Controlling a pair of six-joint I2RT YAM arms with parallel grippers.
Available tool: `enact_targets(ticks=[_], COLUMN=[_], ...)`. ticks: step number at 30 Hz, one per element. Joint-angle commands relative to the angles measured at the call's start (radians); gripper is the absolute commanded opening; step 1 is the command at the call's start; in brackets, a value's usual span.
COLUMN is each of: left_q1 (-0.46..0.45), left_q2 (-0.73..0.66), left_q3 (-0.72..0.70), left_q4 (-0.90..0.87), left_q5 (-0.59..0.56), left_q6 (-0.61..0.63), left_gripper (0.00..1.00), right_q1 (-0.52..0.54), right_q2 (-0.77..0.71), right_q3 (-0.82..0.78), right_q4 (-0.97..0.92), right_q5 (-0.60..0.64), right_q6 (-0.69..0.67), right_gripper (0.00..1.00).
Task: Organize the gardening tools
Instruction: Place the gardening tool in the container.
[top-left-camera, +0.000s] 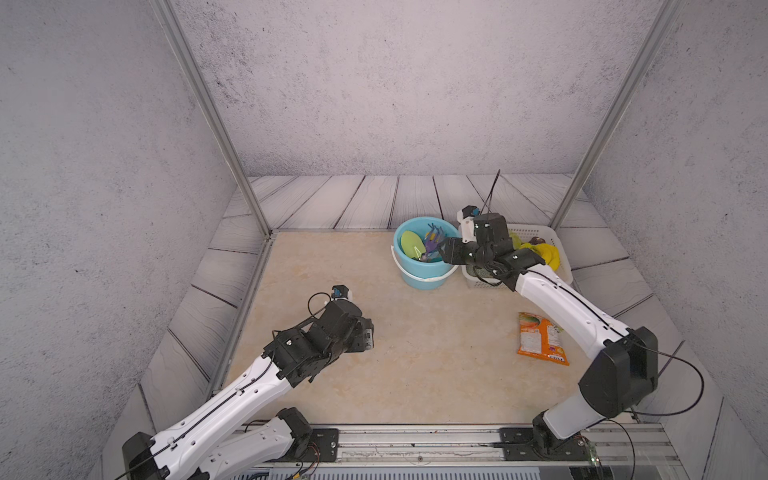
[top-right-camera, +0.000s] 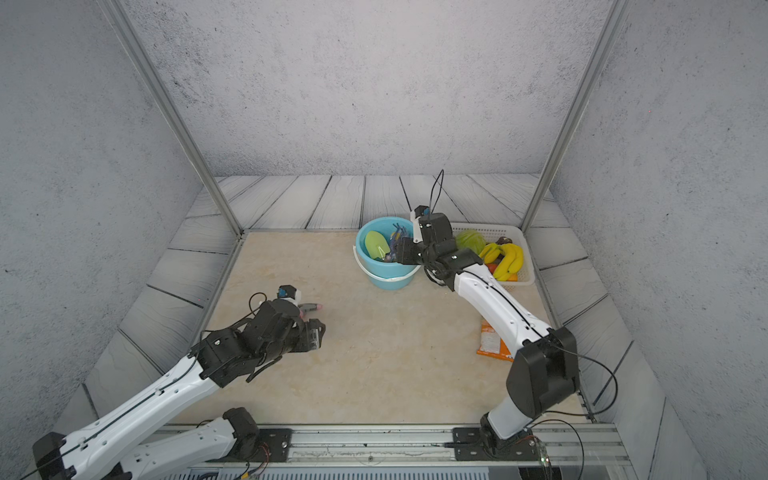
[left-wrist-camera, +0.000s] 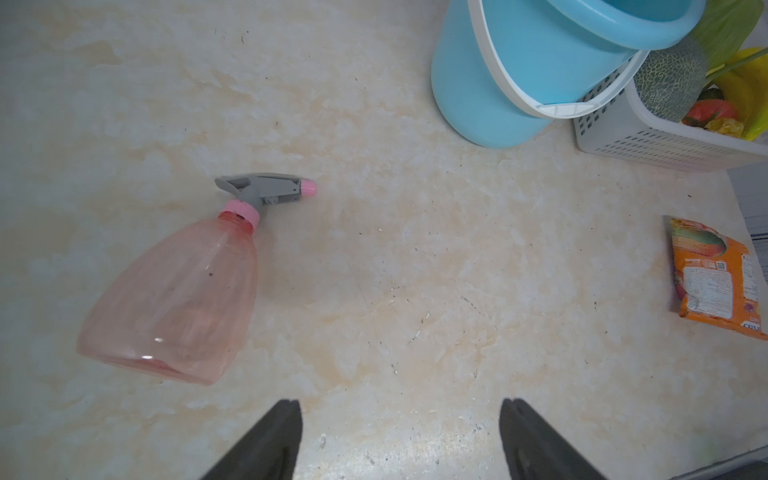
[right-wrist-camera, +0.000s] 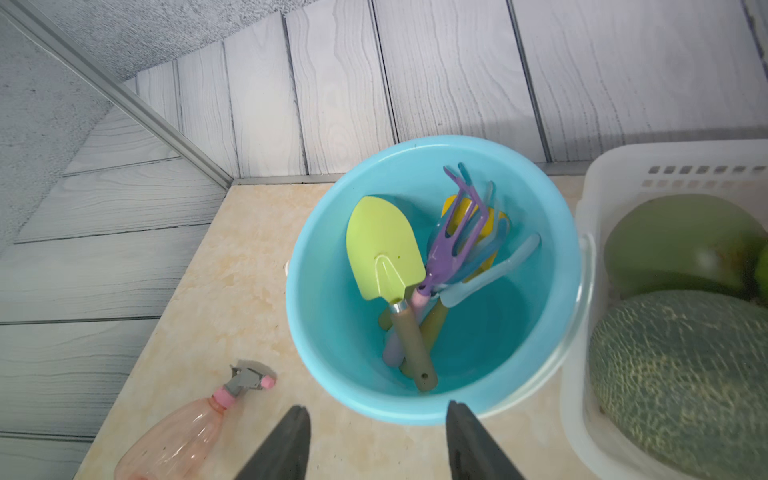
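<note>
left gripper: fingers spread, empty | right gripper: fingers spread, empty, by bucket rim | spray bottle: lying outside bucket

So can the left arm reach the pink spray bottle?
Probably yes. The pink spray bottle lies on its side on the table near the left arm's open fingers, with nothing between them. It is a little off to one side, so the arm must shift over.

The tabletop bears bucket, basket, spray bottle, snack packet.
</note>
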Motion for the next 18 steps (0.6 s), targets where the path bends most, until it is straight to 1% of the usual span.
enact_targets(ticks=[1, 3, 8, 13, 15, 18], left_q1=[0.01, 0.01, 0.012, 0.028, 0.049, 0.108], left_q2=[0.02, 0.038, 0.099, 0.188, 0.223, 0.27], left_q3=[0.037, 0.052, 0.093, 0.167, 0.207, 0.262], left_q4=[-0.029, -0.03, -0.042, -0.105, -0.149, -0.206], left_q5=[0.022, 0.026, 0.041, 0.027, 0.006, -0.013], left_q6=[0.011, 0.015, 0.035, 0.057, 0.068, 0.093], left_gripper=[0.82, 0.82, 0.84, 0.85, 0.83, 0.78], right_q1=[0.002, 0.001, 0.003, 0.003, 0.001, 0.002], right_q2=[-0.103, -0.152, -0.242, -0.341, -0.38, -0.421], right_q3=[-0.116, -0.179, -0.279, -0.392, -0.434, -0.476], right_q4=[-0.012, -0.02, -0.112, -0.135, -0.13, -0.136], right_q5=[-0.033, -0.061, -0.109, -0.146, -0.15, -0.156], right_q6=[0.043, 0.06, 0.088, 0.125, 0.138, 0.146], right_gripper=[0.61, 0.63, 0.64, 0.68, 0.69, 0.69])
